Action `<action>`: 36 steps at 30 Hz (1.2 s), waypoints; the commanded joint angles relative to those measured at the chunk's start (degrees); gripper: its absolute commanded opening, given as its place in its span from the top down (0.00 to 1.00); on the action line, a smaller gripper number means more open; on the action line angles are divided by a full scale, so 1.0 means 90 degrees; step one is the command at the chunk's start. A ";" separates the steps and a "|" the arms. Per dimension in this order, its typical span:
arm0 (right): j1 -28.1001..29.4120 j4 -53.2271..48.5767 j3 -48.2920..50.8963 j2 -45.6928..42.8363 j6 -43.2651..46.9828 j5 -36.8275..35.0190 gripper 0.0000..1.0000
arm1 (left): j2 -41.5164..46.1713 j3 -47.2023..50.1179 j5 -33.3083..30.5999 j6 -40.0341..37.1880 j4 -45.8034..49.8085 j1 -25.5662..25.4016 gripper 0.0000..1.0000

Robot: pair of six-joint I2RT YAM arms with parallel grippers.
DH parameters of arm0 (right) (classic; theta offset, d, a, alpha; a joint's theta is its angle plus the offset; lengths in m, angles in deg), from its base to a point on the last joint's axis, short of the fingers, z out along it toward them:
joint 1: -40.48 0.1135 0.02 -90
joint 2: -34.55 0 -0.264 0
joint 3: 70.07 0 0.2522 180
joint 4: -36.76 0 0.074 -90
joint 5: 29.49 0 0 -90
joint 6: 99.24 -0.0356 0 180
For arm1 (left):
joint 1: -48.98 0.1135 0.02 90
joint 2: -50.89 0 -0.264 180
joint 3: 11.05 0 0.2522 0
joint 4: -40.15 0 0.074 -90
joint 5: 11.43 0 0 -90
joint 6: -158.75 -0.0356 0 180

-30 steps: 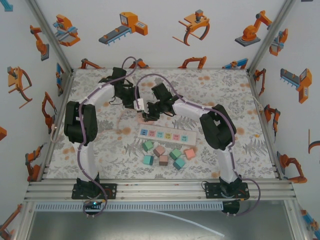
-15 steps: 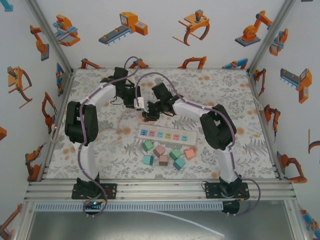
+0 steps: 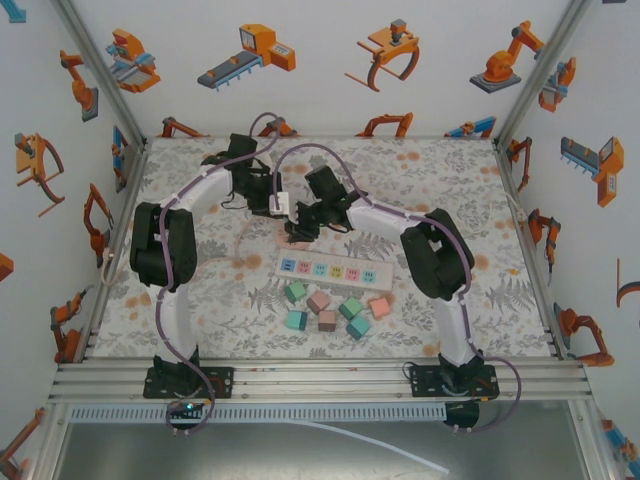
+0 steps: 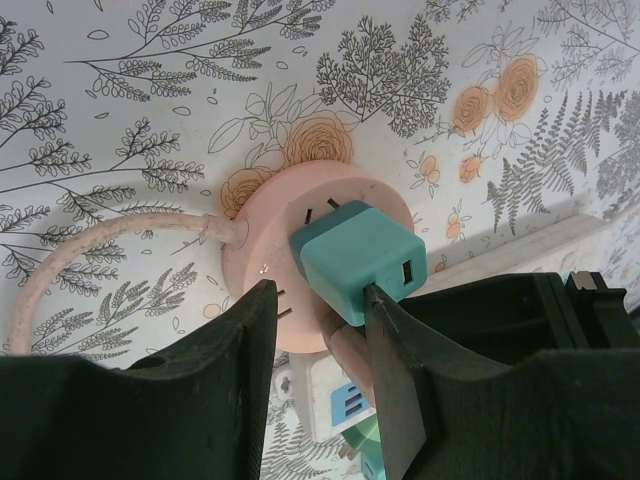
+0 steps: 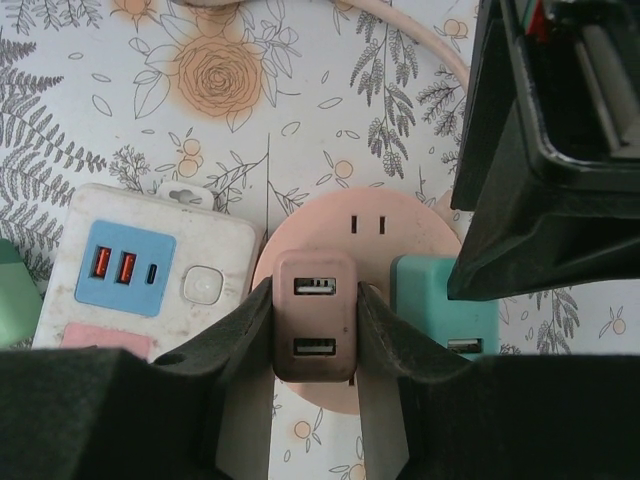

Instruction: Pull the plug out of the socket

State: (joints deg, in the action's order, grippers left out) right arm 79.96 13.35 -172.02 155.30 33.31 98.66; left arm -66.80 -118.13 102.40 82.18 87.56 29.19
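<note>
Plainly, the brown USB plug [image 5: 315, 330] is seated in the round pink socket [image 5: 365, 232], near the socket's middle. The right gripper [image 5: 314, 292] is clamped on it, one black finger pressed against each side. The step in hand looks like the pull itself: the grip is made and the plug is not yet free. The next move likely calls for a straight draw away from the socket's face, without twisting, while the socket is kept from lifting along with the plug.

Just beside the brown plug, toward the socket's rim, a teal plug [image 4: 358, 250] is seated as well. The left gripper [image 4: 318, 290] straddles it with jaws part-way apart. One finger touches the teal plug's side, while the other stands over the socket's face with a sliver of pink showing between it and the plug. Whether that amounts to a pinch bracing the socket, I cannot tell.

A pink cord [image 4: 100, 235] leaves the socket's edge. A white power strip [image 5: 225, 255] lies just beside the socket, opposite the teal plug. Pastel blocks [image 3: 328, 306] lie beyond the strip, well apart from the socket.
</note>
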 commanded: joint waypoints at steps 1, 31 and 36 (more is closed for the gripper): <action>0.0017 0.0914 0.0150 -0.0454 -0.0340 0.0380 0.83 | -0.0428 0.0145 -0.0334 -0.0226 0.0387 -0.0233 0.59; -0.0003 0.2278 0.4500 -0.5799 -0.7545 -0.2406 0.91 | 0.2188 0.1224 0.0102 0.0081 -0.1622 -0.0272 0.28; -0.0002 0.0464 0.4351 -0.6092 -0.8581 -0.2346 0.91 | 0.3742 0.2725 0.0596 -0.0018 -0.3087 -0.0299 0.26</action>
State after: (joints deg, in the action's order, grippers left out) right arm 79.96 27.01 -132.19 101.05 -32.48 79.10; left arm -38.63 -98.92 103.54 83.12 68.63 26.88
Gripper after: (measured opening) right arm 0.332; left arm 0.735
